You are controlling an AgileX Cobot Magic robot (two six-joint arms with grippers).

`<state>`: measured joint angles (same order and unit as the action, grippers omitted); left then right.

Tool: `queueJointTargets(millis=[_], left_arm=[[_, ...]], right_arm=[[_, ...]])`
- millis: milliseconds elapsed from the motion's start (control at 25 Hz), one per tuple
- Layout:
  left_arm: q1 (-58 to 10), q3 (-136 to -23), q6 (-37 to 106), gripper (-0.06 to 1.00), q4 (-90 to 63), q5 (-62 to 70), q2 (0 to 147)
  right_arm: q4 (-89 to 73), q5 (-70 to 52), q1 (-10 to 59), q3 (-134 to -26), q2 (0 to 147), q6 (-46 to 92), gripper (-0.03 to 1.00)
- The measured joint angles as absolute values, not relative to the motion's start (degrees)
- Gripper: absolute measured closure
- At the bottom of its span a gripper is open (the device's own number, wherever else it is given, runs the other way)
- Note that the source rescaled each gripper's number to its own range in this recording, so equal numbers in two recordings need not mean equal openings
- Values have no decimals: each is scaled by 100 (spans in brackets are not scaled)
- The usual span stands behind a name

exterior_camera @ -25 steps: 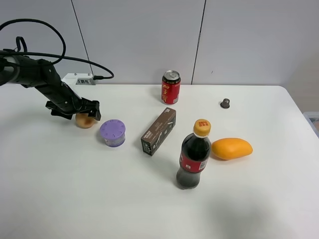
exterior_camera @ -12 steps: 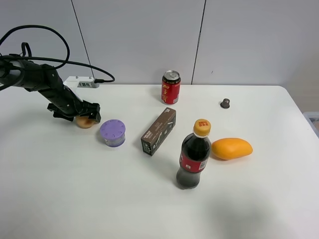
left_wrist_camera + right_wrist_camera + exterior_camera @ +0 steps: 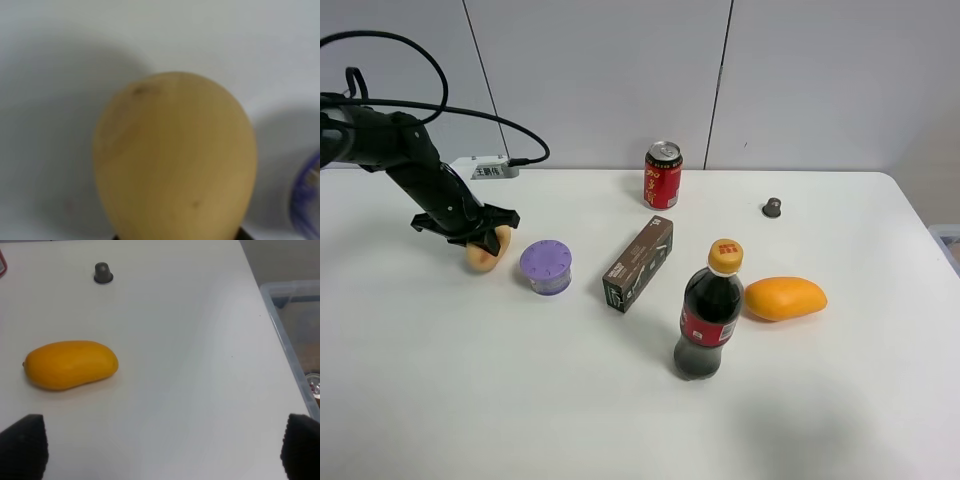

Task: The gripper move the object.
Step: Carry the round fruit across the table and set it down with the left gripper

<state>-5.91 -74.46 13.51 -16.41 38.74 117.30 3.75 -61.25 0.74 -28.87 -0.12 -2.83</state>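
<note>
The object, a tan-orange potato-like lump (image 3: 486,251), is at the table's left, just left of a purple round container (image 3: 546,266). My left gripper (image 3: 478,232), black jaws on a black arm, is shut on it from above and behind. In the left wrist view the lump (image 3: 175,160) fills the frame, with white table behind it and only dark slivers of the jaws at its edge. I cannot tell if it touches the table. My right gripper (image 3: 160,450) is open and empty over the table's right side, out of the high view.
A dark carton (image 3: 639,264), a cola bottle (image 3: 708,312), a red can (image 3: 663,175), an orange mango shape (image 3: 784,298) and a small grey cap (image 3: 772,207) stand on the white table (image 3: 520,400). A clear bin (image 3: 295,330) sits beyond the right edge.
My left gripper has swung slightly left and toward the front, taking the lump with it; more of the lump now shows below the jaws. Nothing else has moved.
</note>
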Motion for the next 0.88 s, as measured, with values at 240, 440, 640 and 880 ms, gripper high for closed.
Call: queueJointTargets(millis=[240,440,640,880], left_arm=[[-618,-7584,2404,90,-1665,4679,10407],[-841,-7684,3444,91,-2228,5566,9549],[-1441,-7684,4536,91,-3122,5975,8768],[-2554,-7690,4401,92,-3714,5538,8504]], right_arm=[[375,-6125,74,-2887,-12,-283,-3],[375,-6125,74,-2887,-12,-283,-3],[375,-6125,74,-2887,-12,-283,-3],[375,-6125,74,-2887,-12,-283,-3]])
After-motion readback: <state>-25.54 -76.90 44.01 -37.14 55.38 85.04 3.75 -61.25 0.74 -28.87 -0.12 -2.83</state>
